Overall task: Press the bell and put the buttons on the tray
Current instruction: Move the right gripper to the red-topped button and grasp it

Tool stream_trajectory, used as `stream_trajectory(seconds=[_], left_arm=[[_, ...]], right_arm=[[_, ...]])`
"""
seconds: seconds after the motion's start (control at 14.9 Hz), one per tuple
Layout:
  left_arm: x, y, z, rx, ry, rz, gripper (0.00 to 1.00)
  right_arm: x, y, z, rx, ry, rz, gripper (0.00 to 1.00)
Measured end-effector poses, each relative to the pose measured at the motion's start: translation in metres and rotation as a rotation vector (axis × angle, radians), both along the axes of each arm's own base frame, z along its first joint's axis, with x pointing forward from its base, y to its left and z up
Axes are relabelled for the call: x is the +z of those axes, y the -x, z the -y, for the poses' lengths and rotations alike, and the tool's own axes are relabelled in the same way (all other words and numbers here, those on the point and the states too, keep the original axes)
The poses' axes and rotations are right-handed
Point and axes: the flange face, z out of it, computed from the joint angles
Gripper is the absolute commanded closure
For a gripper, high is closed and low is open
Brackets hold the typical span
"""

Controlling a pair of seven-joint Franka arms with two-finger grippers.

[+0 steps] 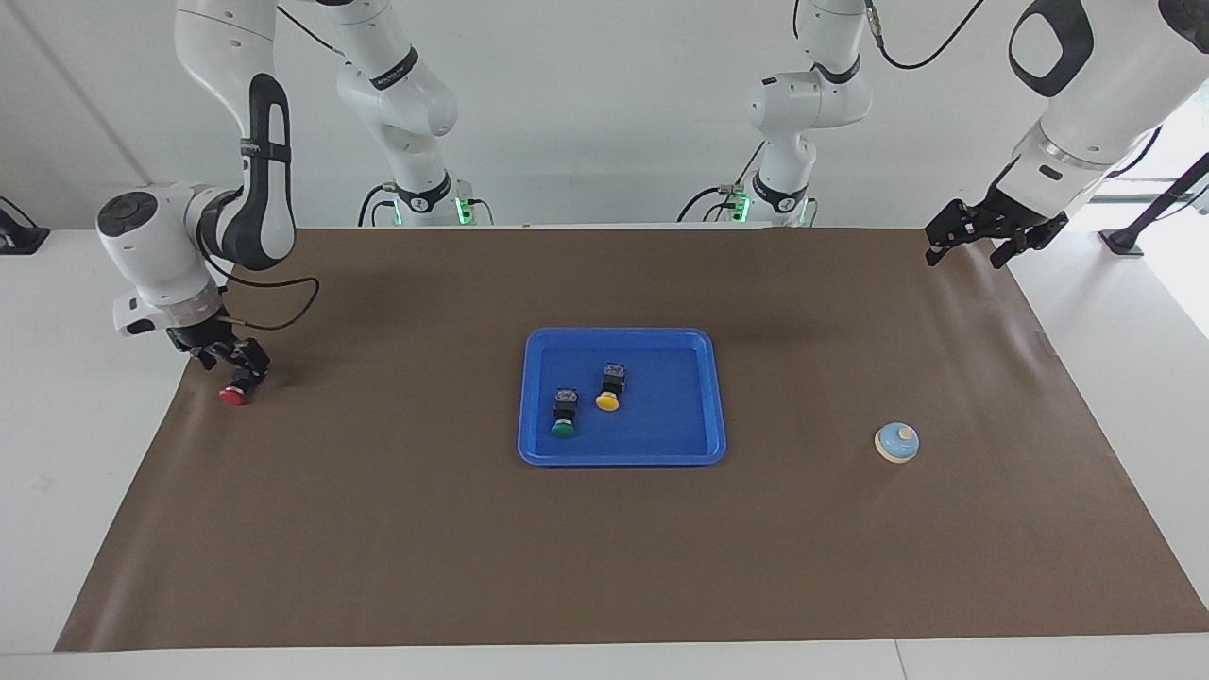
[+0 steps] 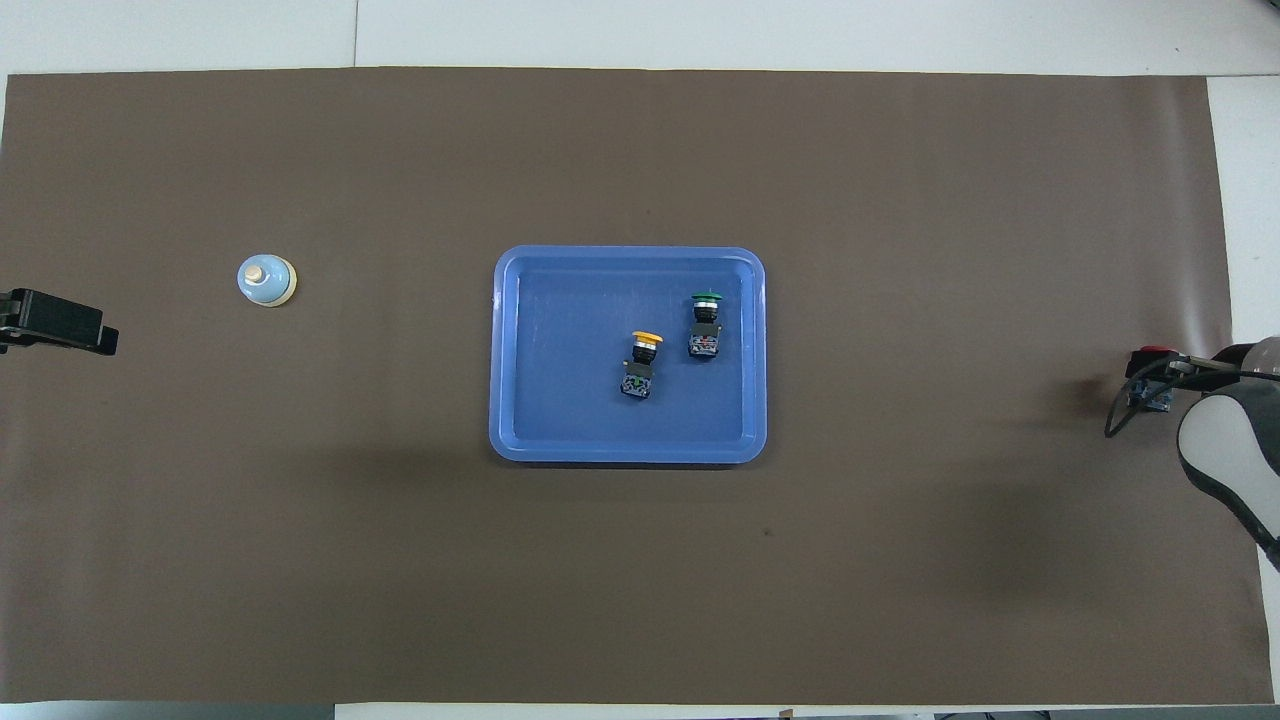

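Observation:
The blue tray (image 1: 699, 444) (image 2: 520, 440) lies mid-mat. The green button (image 1: 564, 416) (image 2: 705, 322) and the yellow button (image 1: 610, 387) (image 2: 641, 362) lie on their sides in it. The red button (image 1: 232, 396) (image 2: 1158, 352) lies at the mat's edge at the right arm's end. My right gripper (image 1: 236, 370) (image 2: 1150, 380) is down at its black body. The bell (image 1: 896, 442) (image 2: 266, 279) stands on the mat toward the left arm's end. My left gripper (image 1: 973, 247) (image 2: 60, 330) is open, raised over the mat's edge there, and waits.
The brown mat (image 1: 378, 529) (image 2: 300, 560) covers the table; white tabletop (image 1: 85, 472) shows around it. Both arm bases stand at the robots' end of the mat.

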Motion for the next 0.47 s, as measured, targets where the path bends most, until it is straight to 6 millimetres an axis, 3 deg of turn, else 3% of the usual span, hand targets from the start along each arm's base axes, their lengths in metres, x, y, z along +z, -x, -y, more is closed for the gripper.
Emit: stream_trajectory(seconds=[0.33,0.4,0.47], left_arm=[[0.0000,0.0000,0.0000,0.000,0.000,0.000,0.00],[0.0000,0.0000,0.0000,0.000,0.000,0.000,0.00],[0.0000,0.0000,0.0000,0.000,0.000,0.000,0.00]], right_arm=[[-0.0074,0.0062,-0.0022,0.000,0.004,0.013,0.00],[-0.0089,0.0081,-0.0002,-0.004,0.004,0.016,0.08],[-0.0106,0.0103,0.0028,-0.006,0.005,0.016,0.30]])
